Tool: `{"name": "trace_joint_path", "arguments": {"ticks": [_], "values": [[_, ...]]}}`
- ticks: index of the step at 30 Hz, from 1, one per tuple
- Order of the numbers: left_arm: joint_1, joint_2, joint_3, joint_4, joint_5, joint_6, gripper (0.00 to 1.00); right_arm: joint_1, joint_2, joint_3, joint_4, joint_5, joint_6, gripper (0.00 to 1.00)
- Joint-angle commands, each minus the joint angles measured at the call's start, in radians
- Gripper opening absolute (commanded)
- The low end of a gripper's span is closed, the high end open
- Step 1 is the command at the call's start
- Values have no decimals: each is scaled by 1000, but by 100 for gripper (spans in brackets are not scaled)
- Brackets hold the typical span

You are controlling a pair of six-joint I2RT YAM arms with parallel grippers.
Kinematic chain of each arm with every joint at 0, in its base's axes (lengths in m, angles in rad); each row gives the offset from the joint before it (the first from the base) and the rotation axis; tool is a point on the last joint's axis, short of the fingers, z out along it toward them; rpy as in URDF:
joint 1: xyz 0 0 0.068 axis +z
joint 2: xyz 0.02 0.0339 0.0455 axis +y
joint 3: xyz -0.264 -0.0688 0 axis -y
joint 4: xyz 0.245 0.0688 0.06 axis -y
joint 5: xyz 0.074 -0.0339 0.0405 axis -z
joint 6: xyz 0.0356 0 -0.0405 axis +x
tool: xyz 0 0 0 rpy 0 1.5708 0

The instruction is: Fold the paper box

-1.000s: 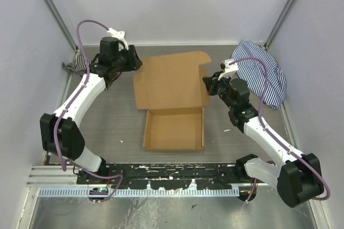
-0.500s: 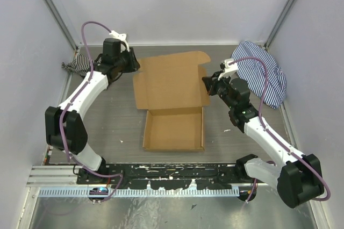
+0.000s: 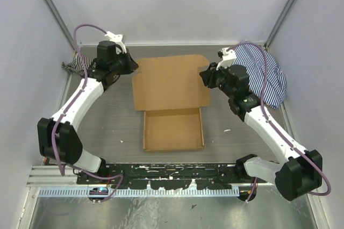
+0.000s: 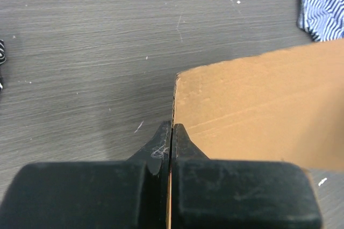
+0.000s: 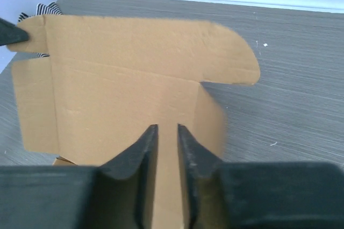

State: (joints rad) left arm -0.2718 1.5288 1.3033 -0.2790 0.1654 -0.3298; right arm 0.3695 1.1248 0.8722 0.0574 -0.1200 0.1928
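The paper box (image 3: 171, 81) lies in the middle of the table, its brown lid panel spread out behind the shallow folded tray (image 3: 173, 132). At the lid's back left corner my left gripper (image 3: 131, 66) is shut on the edge of the left flap. In the left wrist view the thin cardboard edge runs between the closed tips of that left gripper (image 4: 171, 127), and the box (image 4: 258, 100) spreads to the right. My right gripper (image 3: 206, 76) hovers over the lid's right side. Seen from its own wrist, the right gripper (image 5: 167, 127) stands slightly open with nothing between its fingers, the box (image 5: 134, 73) beyond.
A blue-striped cloth (image 3: 263, 70) is heaped at the back right, close behind the right arm. A darker striped cloth (image 3: 75, 66) lies at the back left by the wall. Grey walls close in the table on three sides.
My left gripper has closed on the lid's left flap edge. My right gripper has opened, let go of the right flap and moved toward the back.
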Motion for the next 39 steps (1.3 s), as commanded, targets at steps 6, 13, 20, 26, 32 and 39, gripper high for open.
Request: {"name": "trace_joint_path", "arguments": {"ticks": [6, 13, 20, 26, 32, 39], "values": [[3, -196, -98, 180, 94, 25, 0, 1, 28, 226, -262, 185, 54, 44], [0, -315, -201, 304, 223, 81, 2, -7, 81, 283, -436, 541, 161, 37], [-10, -470, -368, 368, 184, 50, 2, -36, 112, 201, -485, 572, 233, 10], [-15, -570, -468, 381, 156, 5, 1, -46, 130, 103, -344, 372, 184, 9], [-20, -559, -483, 394, 170, -21, 2, -42, 157, 90, -259, 12, 146, 8], [-47, -532, -482, 400, 194, -29, 2, -18, 113, 66, -255, -95, 127, 8]]}}
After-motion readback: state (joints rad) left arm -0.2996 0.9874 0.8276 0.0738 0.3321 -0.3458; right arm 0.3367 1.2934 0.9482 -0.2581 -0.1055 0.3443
